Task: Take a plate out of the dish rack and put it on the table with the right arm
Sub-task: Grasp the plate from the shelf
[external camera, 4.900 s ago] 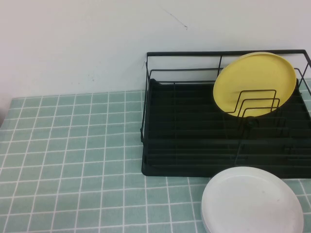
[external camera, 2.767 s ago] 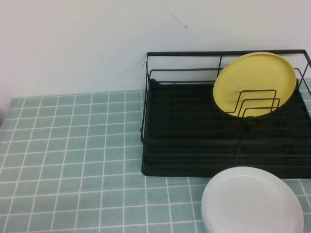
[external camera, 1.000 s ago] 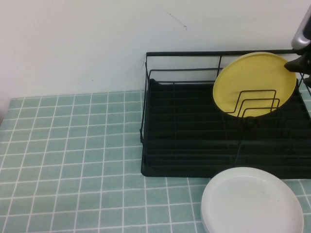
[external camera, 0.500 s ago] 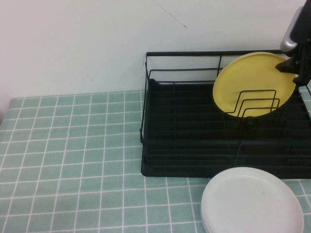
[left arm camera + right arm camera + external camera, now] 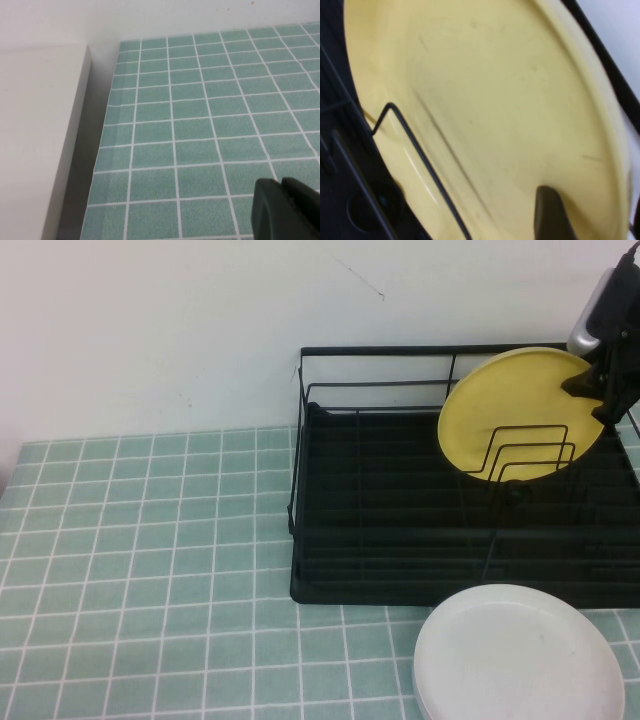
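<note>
The yellow plate (image 5: 510, 405) stands upright between the wire dividers at the back right of the black dish rack (image 5: 400, 540). My right gripper (image 5: 597, 398) is at the plate's upper right rim, open. In the right wrist view the plate (image 5: 495, 110) fills the frame; one dark finger (image 5: 550, 215) lies over its face, the other shows only as a dark sliver past the rim, so the right gripper (image 5: 592, 205) straddles the rim. My left gripper (image 5: 281, 210) is shut and empty, well above the green tiled table (image 5: 200, 100).
A white round plate (image 5: 520, 655) lies on the table (image 5: 150, 540) just in front of the rack's front right. A white wall stands behind the rack. A pale ledge (image 5: 40, 125) borders the table's edge by the left gripper.
My right arm has come in from the upper right and moved left and down onto the yellow plate's upper right rim. The plate and rack have not moved.
</note>
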